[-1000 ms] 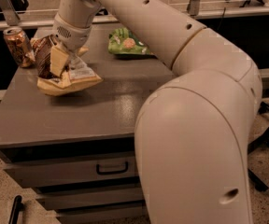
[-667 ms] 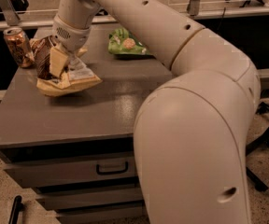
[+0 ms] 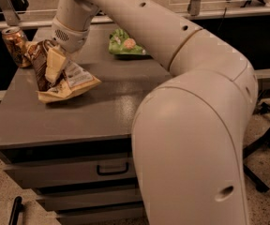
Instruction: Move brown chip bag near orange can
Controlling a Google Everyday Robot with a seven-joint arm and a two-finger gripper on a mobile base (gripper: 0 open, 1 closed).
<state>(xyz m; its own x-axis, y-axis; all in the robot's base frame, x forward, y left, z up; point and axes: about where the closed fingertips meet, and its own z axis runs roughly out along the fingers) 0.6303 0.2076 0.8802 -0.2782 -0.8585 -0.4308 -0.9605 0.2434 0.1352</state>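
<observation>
The brown chip bag (image 3: 67,80) lies crinkled on the grey cabinet top (image 3: 102,107) at the left, its white label facing up and its dark upper part lifted. My gripper (image 3: 53,65) comes down from the wrist above and is opening at the bag's upper left part, with one cream finger (image 3: 55,63) showing in front of the foil. The orange can (image 3: 15,46) stands upright at the far left edge, just left of the bag and almost touching it.
A green snack bag (image 3: 125,43) lies at the back middle of the top. My large arm (image 3: 191,125) fills the right half of the view. Drawers (image 3: 111,168) sit below the top. A rail runs behind the cabinet.
</observation>
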